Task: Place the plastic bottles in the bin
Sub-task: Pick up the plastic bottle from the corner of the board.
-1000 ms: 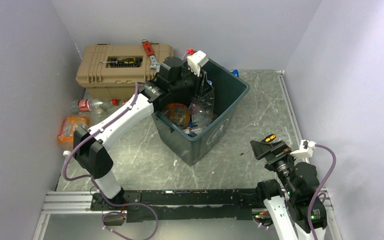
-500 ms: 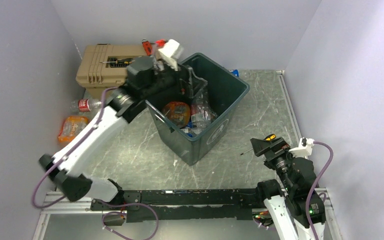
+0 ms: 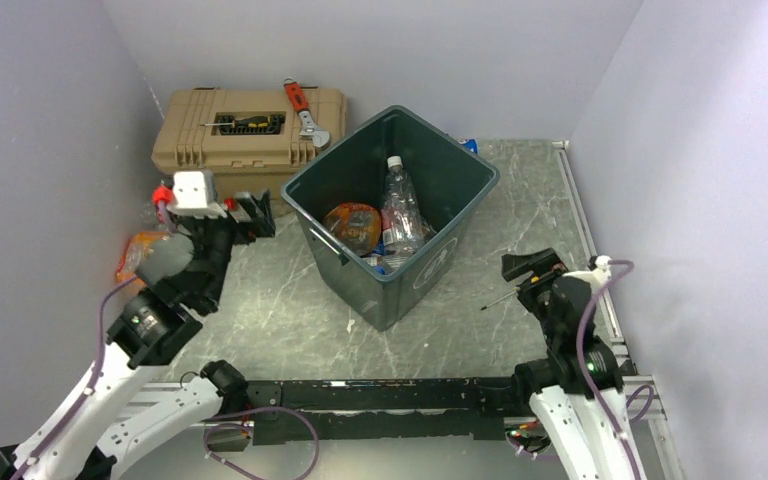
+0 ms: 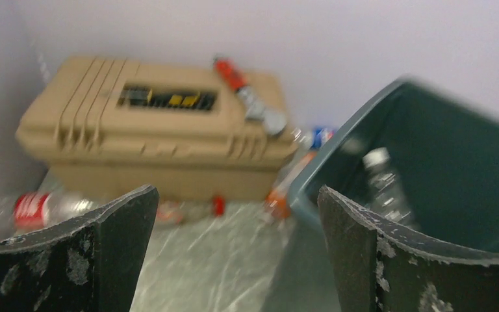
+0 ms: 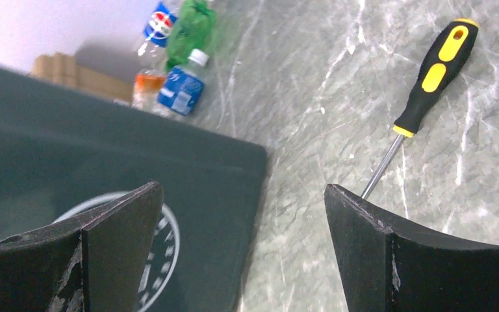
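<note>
Ahead-right of the empty, wide-open left gripper (image 4: 235,192), the dark green-grey rectangular plastic bin (image 3: 352,280) holds several clear plastic bottles (image 3: 400,210), while a red-labelled bottle (image 4: 36,209) ahead-left and others beyond the wide-open right gripper (image 5: 243,188) lie uncollected.

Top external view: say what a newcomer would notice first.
The dark bin stands mid-table, with plastic bottles piled inside. Behind it to the left sits a tan toolbox with a red wrench on its lid. The left pincer, open and empty, faces that toolbox.
</note>
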Available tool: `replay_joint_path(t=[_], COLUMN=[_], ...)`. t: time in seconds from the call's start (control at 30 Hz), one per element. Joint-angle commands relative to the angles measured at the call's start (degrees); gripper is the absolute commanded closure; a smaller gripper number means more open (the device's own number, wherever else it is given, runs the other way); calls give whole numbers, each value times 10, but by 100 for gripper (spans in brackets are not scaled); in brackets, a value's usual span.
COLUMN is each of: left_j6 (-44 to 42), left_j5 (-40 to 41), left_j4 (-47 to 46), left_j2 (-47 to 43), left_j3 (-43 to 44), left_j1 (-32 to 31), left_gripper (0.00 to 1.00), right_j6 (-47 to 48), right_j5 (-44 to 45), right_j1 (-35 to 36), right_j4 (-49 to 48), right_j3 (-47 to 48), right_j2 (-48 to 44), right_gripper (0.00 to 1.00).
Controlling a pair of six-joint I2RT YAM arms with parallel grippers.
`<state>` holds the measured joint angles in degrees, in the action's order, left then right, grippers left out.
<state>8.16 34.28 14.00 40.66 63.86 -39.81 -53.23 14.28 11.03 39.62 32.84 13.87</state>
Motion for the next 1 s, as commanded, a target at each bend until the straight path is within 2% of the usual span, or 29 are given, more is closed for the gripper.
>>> replay_joint_path(t=[0.0, 0.13, 0.27, 0.37, 0.5, 0.63, 0.77, 0.97], left_j6=[2, -11, -16, -10, 0, -9, -25, -34], left_j5=[104, 115, 125, 117, 101, 101, 108, 104], left_j4=[-28, -42, -47, -51, -40, -35, -40, -51], left_j2=[-64, -106, -123, -124, -112, -100, -92, -86], left_j3=[-93, -130, -152, -161, -157, -153, -151, -159], left_j1=[1, 0, -1, -1, 0, -3, -3, -4], left_gripper=[2, 3, 3, 3, 3, 3, 3, 3], right_j6=[-53, -90, -155, -161, -148, -155, -160, -154], right_j5=[55, 33, -33, -55, -87, -103, -114, -126], right_j1=[-1, -36, -125, -151, -153, -157, -157, -157], right_j4=[-186, -354, -557, -659, -703, -735, -732, -663], right_j3=[-42, -71, -111, -64, 88, 220, 351, 525], right_j2=[102, 236, 382, 543, 756, 914, 1029, 1162], right_gripper=[0, 2, 5, 5, 0, 0, 0, 0])
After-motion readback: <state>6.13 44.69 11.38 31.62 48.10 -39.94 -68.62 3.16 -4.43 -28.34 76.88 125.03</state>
